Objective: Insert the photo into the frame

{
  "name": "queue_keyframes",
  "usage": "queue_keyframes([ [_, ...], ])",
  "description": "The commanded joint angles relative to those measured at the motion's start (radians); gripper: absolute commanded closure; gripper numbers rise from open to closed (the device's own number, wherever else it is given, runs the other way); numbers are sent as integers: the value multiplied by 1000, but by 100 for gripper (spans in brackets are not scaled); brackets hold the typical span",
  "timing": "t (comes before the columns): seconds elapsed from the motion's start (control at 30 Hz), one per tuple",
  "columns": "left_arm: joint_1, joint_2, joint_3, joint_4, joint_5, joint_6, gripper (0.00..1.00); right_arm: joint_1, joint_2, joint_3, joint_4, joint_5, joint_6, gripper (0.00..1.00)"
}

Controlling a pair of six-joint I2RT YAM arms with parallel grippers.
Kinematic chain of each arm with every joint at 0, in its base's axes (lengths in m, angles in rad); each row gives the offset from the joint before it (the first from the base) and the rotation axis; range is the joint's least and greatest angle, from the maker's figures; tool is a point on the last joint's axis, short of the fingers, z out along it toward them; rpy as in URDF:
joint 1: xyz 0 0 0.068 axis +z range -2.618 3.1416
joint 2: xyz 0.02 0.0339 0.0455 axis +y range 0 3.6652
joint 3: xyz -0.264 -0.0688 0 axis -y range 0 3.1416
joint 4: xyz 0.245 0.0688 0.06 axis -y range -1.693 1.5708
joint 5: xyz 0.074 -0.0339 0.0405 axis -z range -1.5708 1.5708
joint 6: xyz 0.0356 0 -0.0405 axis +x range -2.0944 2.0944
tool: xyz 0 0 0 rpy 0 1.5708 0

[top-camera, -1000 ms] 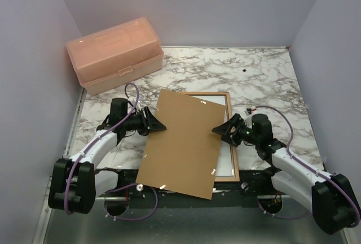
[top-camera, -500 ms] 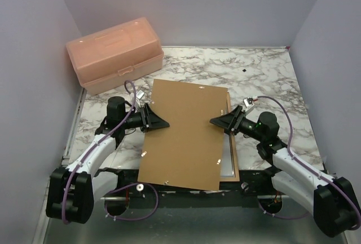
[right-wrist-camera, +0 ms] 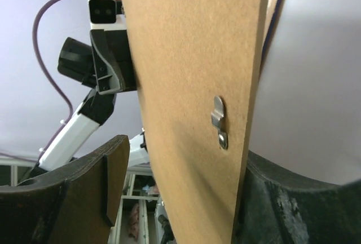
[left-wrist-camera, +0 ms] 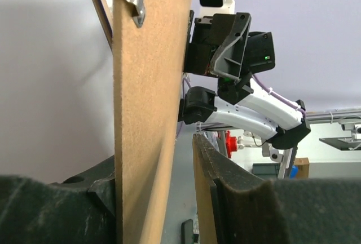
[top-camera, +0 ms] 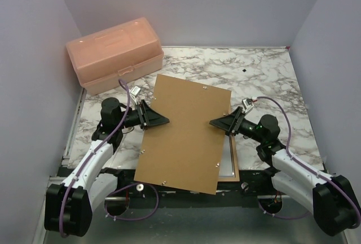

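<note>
Loosely, left end effector (top-camera: pixel 166 121) and right end effector (top-camera: pixel 212 123), part-open, straddle board (top-camera: pixel 183 137) hiding frame (top-camera: pixel 233 163).

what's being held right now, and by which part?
The brown backing board, by its long edges: left pincer on one, right pincer on the other. Each straddles its edge with a gap at one finger, so only loosely.

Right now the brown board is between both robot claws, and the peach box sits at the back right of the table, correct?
Not quite. The peach box sits at the back left of the table, as the top view shows. The brown board is indeed between the left gripper and the right gripper.
</note>
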Motion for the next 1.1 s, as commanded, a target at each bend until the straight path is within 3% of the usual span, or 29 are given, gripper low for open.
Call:
queue_keyframes([
  [0.0,7,-33,11,95,-23,-82,100,6,-9,-35,190,-85,53,34],
  [0.07,7,-33,12,103,-27,-88,99,6,-6,-38,239,-104,71,51],
  [0.13,7,-32,11,108,-27,-89,89,6,1,-31,273,-115,84,69],
  [0.2,9,-34,13,97,-28,-77,67,6,4,-19,270,-114,83,89],
  [0.27,14,-39,28,38,-37,-28,41,6,5,-9,268,-108,77,99],
  [0.33,26,-47,65,-114,-78,79,27,6,2,3,259,-104,71,99],
  [0.43,45,-66,132,-393,-195,255,19,5,-14,26,189,-85,43,99],
  [0.57,54,-87,220,-638,-372,415,15,3,-38,63,72,-45,-3,99],
  [0.73,82,-98,268,-794,-491,500,15,-14,-12,164,-38,-75,-71,99],
  [0.93,150,-122,290,-834,-373,552,15,-118,85,289,-87,-258,-94,99],
  [1.07,223,-152,275,-787,-180,551,16,-167,146,359,-58,-412,-74,99],
])
